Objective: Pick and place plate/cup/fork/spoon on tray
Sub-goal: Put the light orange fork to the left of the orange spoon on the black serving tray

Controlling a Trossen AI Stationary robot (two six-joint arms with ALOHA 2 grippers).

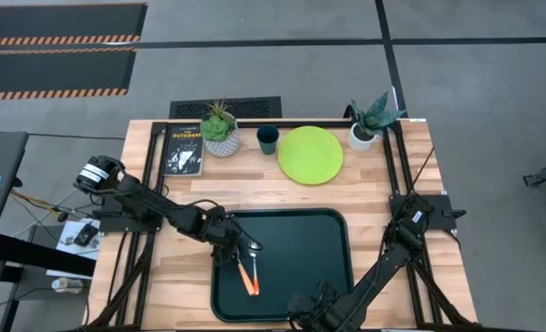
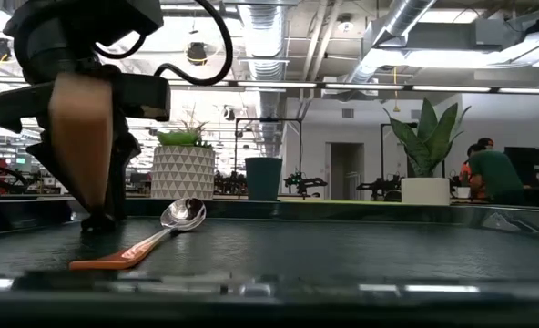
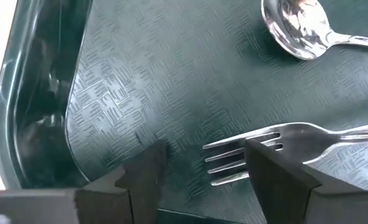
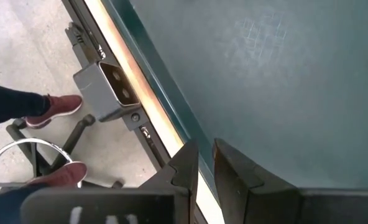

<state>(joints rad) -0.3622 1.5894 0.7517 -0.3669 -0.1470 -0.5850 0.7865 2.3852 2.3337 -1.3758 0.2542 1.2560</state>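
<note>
Currently the left gripper [image 3: 199, 171] is held low over the left part of the tray [image 1: 328, 277], its fingers [image 3: 145, 174] spread apart with nothing clamped between them. In the left wrist view the tines of the fork [image 3: 283, 146], which is tilted with its handle up, are seen low over the tray's patterned floor, just beside one finger and partly hidden behind it; whether they touch it cannot be told. The spoon [image 1: 251, 247] is laid on the tray, bowl up, close to the fork (from above the two orange handles are seen to meet near their ends, so the pair forms a narrow V). In the low view the spoon's bowl is shown just beside the gripper.

The plate [image 1: 310, 154] is left on the bare wooden table [image 1: 393, 175] beyond the tray, and the cup [image 1: 267, 139] is set upright just beside it, apart from it, between the plate and a potted plant [image 1: 220, 129]. A second potted plant [image 1: 373, 120] is placed on the plate's other side, and a black book [image 1: 183, 150] is laid near the table's far left corner.

The right gripper [image 4: 206, 165] is parked at the tray's near edge, its fingers drawn nearly together around nothing (a narrow gap is left).
</note>
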